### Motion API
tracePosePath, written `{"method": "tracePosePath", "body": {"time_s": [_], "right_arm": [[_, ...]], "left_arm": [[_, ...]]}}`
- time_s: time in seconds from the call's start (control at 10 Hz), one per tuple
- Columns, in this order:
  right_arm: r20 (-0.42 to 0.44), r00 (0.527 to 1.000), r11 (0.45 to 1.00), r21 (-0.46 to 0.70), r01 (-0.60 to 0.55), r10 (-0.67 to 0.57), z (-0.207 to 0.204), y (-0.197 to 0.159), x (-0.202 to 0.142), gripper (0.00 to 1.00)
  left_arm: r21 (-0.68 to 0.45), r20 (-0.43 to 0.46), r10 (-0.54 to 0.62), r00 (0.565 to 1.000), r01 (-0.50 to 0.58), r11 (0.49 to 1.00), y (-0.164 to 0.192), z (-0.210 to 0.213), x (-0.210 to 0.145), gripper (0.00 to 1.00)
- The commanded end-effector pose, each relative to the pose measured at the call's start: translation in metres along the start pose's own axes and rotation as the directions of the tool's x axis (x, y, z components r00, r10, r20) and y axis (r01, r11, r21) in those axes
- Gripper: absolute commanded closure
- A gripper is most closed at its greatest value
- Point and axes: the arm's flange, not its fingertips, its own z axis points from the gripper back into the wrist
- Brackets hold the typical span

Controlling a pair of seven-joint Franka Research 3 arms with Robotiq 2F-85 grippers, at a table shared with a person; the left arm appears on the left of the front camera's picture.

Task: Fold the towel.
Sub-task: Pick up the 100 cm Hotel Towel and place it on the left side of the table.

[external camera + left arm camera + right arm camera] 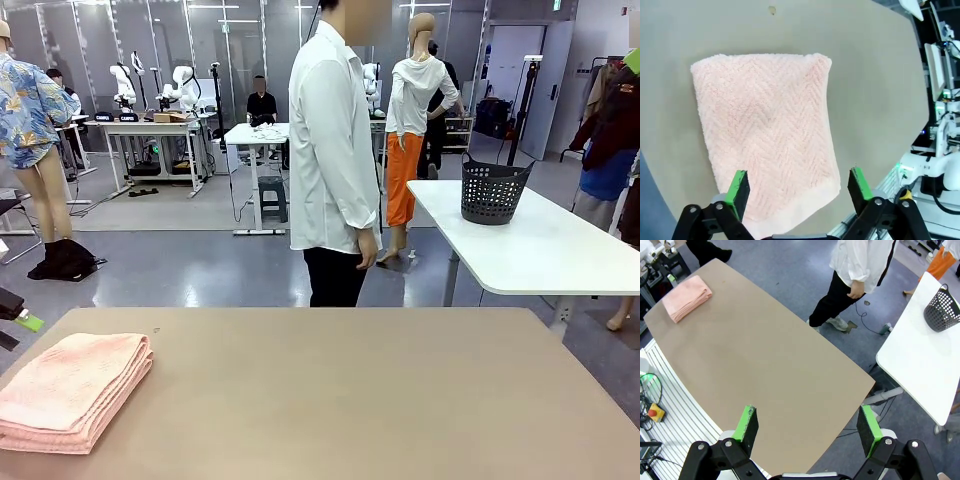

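The salmon-pink towel (72, 388) lies folded into a thick stack at the near left corner of the tan table (350, 400). From above, the towel (767, 135) shows its herringbone weave and a plain band along its near edge. My left gripper (797, 187) hangs open above that near edge, holding nothing. High over the table's near side, my right gripper (807, 427) is open and empty, with the towel (686, 296) far off at the table's corner.
A person in a white shirt (333, 150) stands at the far side of the table, arms down. A dark basket (493, 189) sits on a white table (540, 245) at the back right. A red stop button (654, 413) lies beside my base.
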Motion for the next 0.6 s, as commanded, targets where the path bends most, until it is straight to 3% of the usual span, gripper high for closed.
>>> {"method": "tracePosePath", "body": {"time_s": [0.0,0.3,0.4,0.5], "right_arm": [[-0.001,1.0,1.0,-0.004,0.004,-0.004,0.0,0.001,0.001,0.0],[-0.001,1.0,1.0,-0.004,0.004,-0.004,0.0,0.001,0.001,0.0],[-0.001,1.0,1.0,-0.004,0.004,-0.004,0.0,0.001,0.001,0.0],[-0.001,1.0,1.0,-0.004,0.004,-0.004,0.0,0.001,0.001,0.0]], "left_arm": [[0.063,-0.018,0.012,1.0,-0.011,0.998,-0.019,-0.01,-0.008,0.0],[0.076,-0.003,0.024,1.0,-0.024,0.997,-0.035,-0.018,-0.009,0.0],[0.015,0.002,0.003,1.0,-0.003,1.0,-0.011,-0.005,-0.003,0.0],[0.015,0.002,0.003,1.0,-0.003,1.0,-0.011,-0.005,-0.003,0.0]]}}
